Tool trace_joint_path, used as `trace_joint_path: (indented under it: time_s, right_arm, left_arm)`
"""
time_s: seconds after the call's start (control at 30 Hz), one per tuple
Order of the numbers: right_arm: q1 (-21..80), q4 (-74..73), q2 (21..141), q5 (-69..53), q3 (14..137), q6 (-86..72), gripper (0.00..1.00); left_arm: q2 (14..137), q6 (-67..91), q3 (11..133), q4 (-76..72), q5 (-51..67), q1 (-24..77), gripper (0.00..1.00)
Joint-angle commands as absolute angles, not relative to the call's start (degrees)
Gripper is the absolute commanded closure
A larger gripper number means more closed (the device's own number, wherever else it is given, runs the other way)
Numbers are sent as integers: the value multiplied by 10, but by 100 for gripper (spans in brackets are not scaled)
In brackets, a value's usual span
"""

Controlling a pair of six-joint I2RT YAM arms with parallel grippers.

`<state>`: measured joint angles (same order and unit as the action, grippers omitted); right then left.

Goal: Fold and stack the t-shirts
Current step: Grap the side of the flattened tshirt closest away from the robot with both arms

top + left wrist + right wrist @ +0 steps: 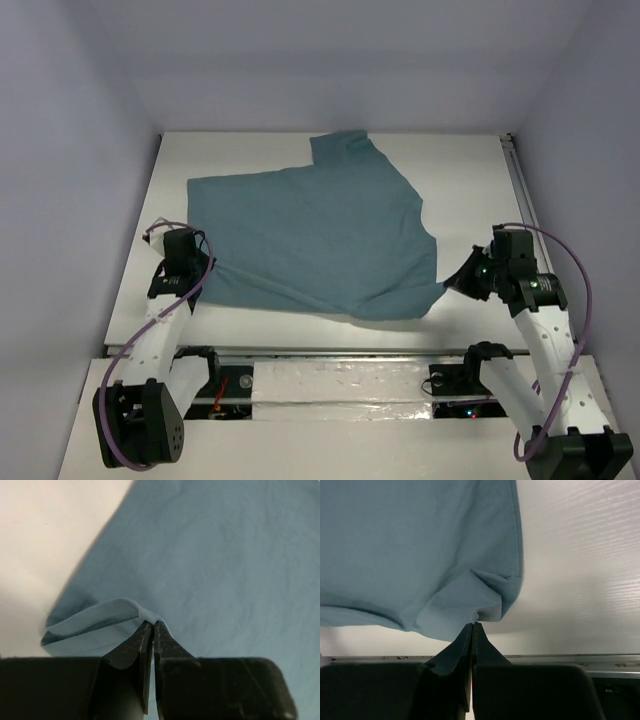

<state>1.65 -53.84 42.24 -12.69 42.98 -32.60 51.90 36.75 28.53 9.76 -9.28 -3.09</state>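
A teal t-shirt lies spread on the white table, one sleeve pointing to the far side. My left gripper is at the shirt's near-left edge. In the left wrist view its jaws are shut on a raised fold of the t-shirt. My right gripper is at the near-right corner. The right wrist view shows it shut on a pinched corner of the t-shirt, which hangs lifted off the table. Between the two grips the near hem sags loosely.
Grey walls enclose the table on the left, back and right. A metal rail runs along the right edge. The table's near edge lies just behind the grippers, with the arm bases and cables below it.
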Motion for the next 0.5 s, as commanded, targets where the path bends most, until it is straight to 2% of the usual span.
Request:
trace_joint_path:
  time_s: [0.0, 0.27, 0.47]
  right_arm:
    - [22, -480, 460, -117, 481, -332, 100]
    - [22, -347, 690, -108, 623, -294, 100]
    - [22, -311, 835, -111, 702, -279, 100]
  left_arm:
    - [516, 387, 319, 136, -144, -33, 100]
    - [536, 408, 353, 183, -242, -45, 100]
    - [558, 396, 343, 116, -225, -55, 100]
